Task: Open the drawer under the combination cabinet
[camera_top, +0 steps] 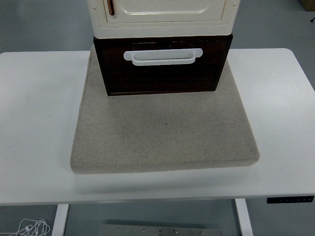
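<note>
A cream cabinet (165, 17) stands at the back of the table on a dark brown drawer (162, 73). The drawer front faces me and carries a white bar handle (163, 56) across its upper part. The drawer front sits about flush with the cabinet above it. Both rest on a beige-grey mat (165, 132). A small brown door handle (111, 7) shows on the cabinet's left side. Neither of my hands appears anywhere in the head view.
The white table (34, 113) spreads wide on both sides of the mat. A control panel (290, 199) sits on the table's near edge at right. White cables (29, 228) lie on the floor at bottom left.
</note>
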